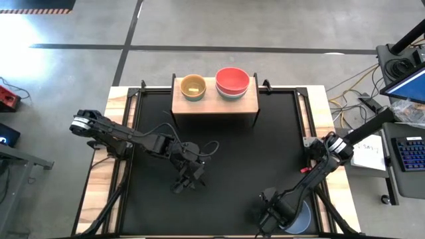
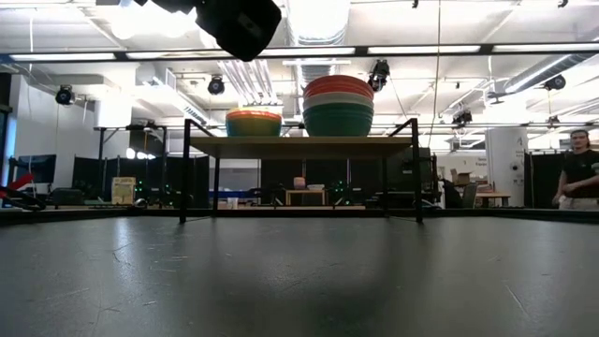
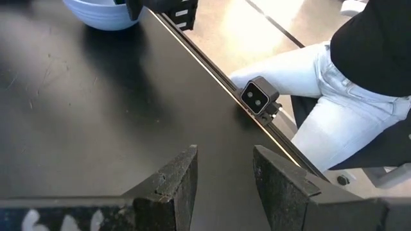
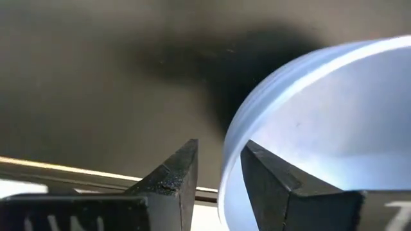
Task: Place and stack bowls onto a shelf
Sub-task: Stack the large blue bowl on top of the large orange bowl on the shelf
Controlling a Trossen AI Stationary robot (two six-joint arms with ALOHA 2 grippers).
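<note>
The periwinkle-blue bowl (image 1: 300, 219) is seen at the near right corner of the black tabletop (image 1: 239, 153), its rim between the open fingers (image 4: 176, 183) of the right gripper (image 4: 218, 179). The left gripper (image 1: 186, 180) is held over the table's middle, fingers spread and empty. On the shelf (image 1: 214, 103), a yellow-topped stack (image 1: 193, 86) stands beside a taller red-topped stack (image 1: 232, 82), apart

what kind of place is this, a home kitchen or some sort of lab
Most likely a robotics lab or workshop, not a kitchen. The low view shows an open hall with ceiling strip lights and exposed ducting; the high view shows a concrete floor with taped lines and a monitor and separate keyboard beside the table.
</note>
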